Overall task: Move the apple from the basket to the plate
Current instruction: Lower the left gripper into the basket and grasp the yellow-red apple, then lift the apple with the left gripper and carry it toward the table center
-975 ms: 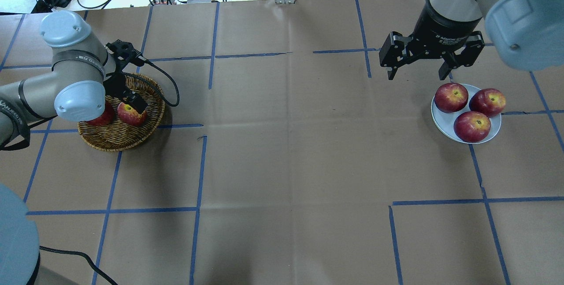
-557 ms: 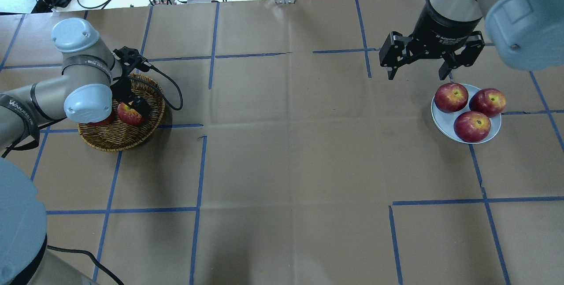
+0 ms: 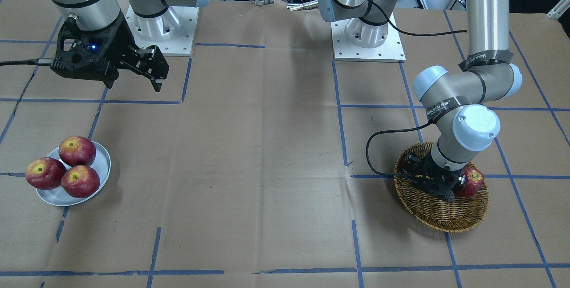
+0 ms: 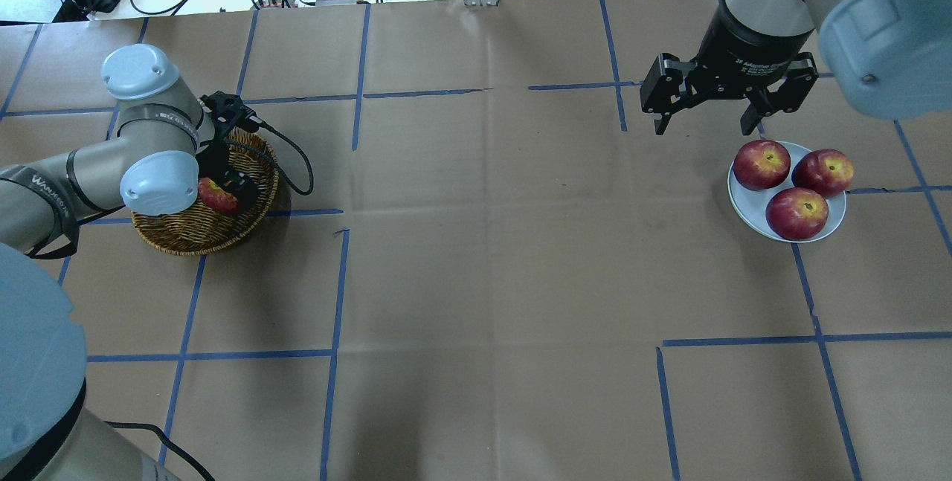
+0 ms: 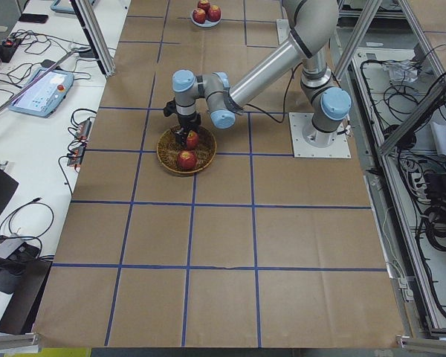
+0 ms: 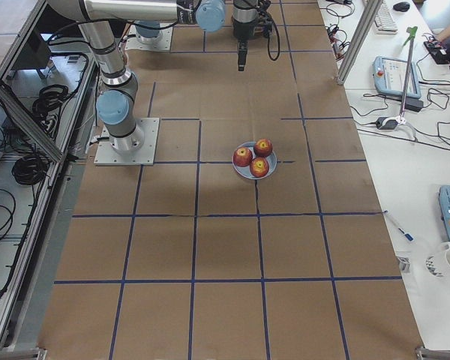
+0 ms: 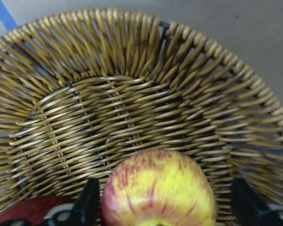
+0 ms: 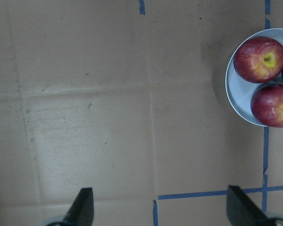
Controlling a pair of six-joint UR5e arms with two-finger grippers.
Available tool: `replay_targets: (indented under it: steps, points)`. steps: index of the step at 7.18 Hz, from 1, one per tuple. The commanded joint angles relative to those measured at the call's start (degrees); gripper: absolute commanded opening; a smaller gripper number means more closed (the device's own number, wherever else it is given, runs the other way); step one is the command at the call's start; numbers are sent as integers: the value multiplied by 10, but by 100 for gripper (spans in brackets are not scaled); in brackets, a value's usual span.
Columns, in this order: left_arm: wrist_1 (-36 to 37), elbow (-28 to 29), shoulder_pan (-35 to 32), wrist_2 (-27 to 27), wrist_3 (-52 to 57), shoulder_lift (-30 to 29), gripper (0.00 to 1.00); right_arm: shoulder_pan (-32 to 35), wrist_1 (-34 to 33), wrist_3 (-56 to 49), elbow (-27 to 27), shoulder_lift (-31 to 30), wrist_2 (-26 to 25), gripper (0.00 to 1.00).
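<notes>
— Wicker basket (image 4: 195,241): position and contents?

— It stands on the brown paper surface (image 4: 483,258), on the robot's left side. It holds two apples. One is the apple (image 7: 156,186), yellow with red streaks. The other is a dark red apple (image 7: 26,212), just beside it.

— Left gripper (image 7: 164,200): state of the jaws?

— Released. The gripper sits inside the basket with the jaws straddling the yellow apple. In the left wrist view one finger (image 7: 88,202) stands close against the apple's side. The other stands apart from it, and basket weave shows in the gap. The jaws are not clenched on the fruit.

— Location of the apple, then?

— In the basket, between the left jaws. The plate is well apart from it, across the surface.

— Right gripper (image 4: 703,126)?

— Jaws released and grasping nothing. It hangs above the surface just beside the plate (image 4: 746,202), on the plate's far side in the overhead view.

— Plate load?

— Three dark red apples (image 4: 797,213), grouped close together. One of them sits at the rim.
</notes>
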Motion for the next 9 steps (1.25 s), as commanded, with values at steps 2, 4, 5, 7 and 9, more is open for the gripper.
replay_targets:
  steps: [2, 4, 5, 7, 9]
  points:
    - [0, 10, -3, 0, -7, 10, 37, 0, 0, 0, 0, 0, 0, 100]
    - [-7, 18, -38, -11, -109, 45, 37, 0, 0, 0, 0, 0, 0, 100]
    - [-8, 20, -94, -12, -188, 59, 37, 0, 0, 0, 0, 0, 0, 100]
    - [-60, 61, -210, -10, -395, 51, 38, 0, 0, 0, 0, 0, 0, 100]
    - [-149, 161, -306, -10, -553, 12, 38, 0, 0, 0, 0, 0, 0, 100]
